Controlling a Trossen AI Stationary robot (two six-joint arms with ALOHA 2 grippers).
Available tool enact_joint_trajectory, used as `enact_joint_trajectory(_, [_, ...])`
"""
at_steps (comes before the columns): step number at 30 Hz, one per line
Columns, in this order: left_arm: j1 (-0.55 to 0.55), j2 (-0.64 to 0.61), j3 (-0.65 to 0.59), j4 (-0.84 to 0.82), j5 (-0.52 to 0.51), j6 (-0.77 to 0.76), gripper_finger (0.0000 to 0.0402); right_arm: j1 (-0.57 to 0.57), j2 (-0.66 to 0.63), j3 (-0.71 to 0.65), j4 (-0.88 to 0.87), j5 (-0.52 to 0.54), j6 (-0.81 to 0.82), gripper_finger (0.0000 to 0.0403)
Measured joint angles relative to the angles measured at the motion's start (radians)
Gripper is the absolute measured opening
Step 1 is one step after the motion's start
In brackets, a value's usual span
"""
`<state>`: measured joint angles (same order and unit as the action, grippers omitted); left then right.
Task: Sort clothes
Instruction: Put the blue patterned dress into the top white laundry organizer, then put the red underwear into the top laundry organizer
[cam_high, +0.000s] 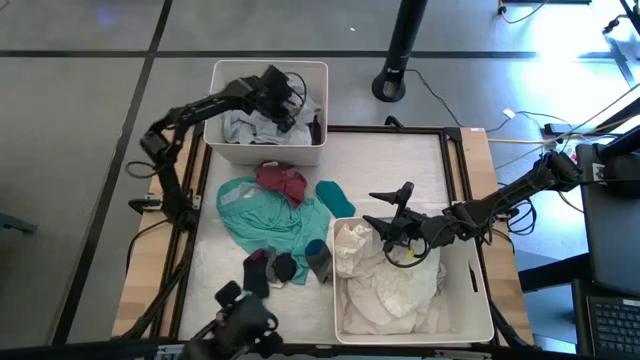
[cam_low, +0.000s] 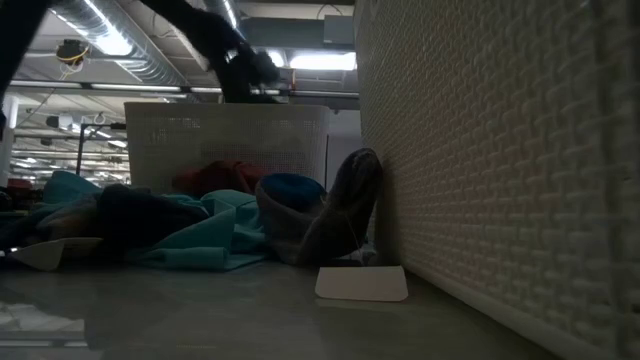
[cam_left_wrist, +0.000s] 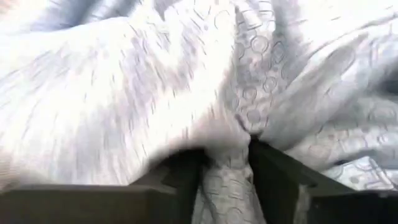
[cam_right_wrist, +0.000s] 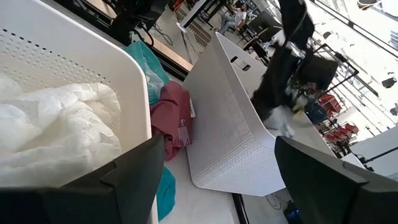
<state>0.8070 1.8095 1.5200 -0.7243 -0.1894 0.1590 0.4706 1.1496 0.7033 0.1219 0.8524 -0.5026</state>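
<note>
My left gripper (cam_high: 288, 112) is down in the far white bin (cam_high: 222, 72), opening around a grey-white patterned garment (cam_high: 245, 128) that lies in it. In the left wrist view this garment (cam_left_wrist: 155, 81) fills the picture. My right gripper (cam_high: 383, 210) is open and empty above the far-left corner of the near white bin (cam_high: 480, 300), which holds white clothes (cam_high: 385, 285). Between the bins, a teal garment (cam_high: 265, 215), a dark red garment (cam_high: 280, 180), a teal sock (cam_high: 334, 196) and several dark and grey socks (cam_high: 280, 268) lie on the table. My left gripper is letting go of a bunched-up ridge of the patterned cloth (cam_left_wrist: 229, 163) between its two fingers (cam_left_wrist: 180, 174). It comes from above, pointing down into the bin. I cannot tell how many layers it has. The rest of the garment lies slack in the bin.
In the low view the near bin's wall (cam_low: 500, 150) stands close at the right, and the far bin (cam_low: 230, 140) stands behind the pile of clothes (cam_low: 190, 225). A small white card (cam_low: 362, 283) lies on the table. A black stand base (cam_high: 395, 85) is beyond the table.
</note>
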Motion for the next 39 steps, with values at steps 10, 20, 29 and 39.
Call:
enact_joint_trajectory(10, [-0.066, -0.367, 0.004, 0.003, 0.001, -0.048, 0.0183, 0.0, 0.0, 0.0, 0.001, -0.001, 0.0, 0.031])
enact_joint_trajectory(20, [-0.336, -0.603, 0.005, -0.12, 0.057, -0.129, 0.0179, 0.0, 0.0, 0.0, 0.001, 0.0, 0.0, 0.031])
enact_joint_trajectory(29, [-0.686, -0.629, -0.048, -0.251, -0.025, -0.242, 0.0178, 0.0, 0.0, 0.0, 0.002, 0.002, 0.0, 0.031])
enact_joint_trajectory(39, [-0.905, -0.628, -0.373, -0.001, -0.097, -0.285, 0.0178, 0.0, 0.0, 0.0, 0.002, 0.002, 0.0, 0.031])
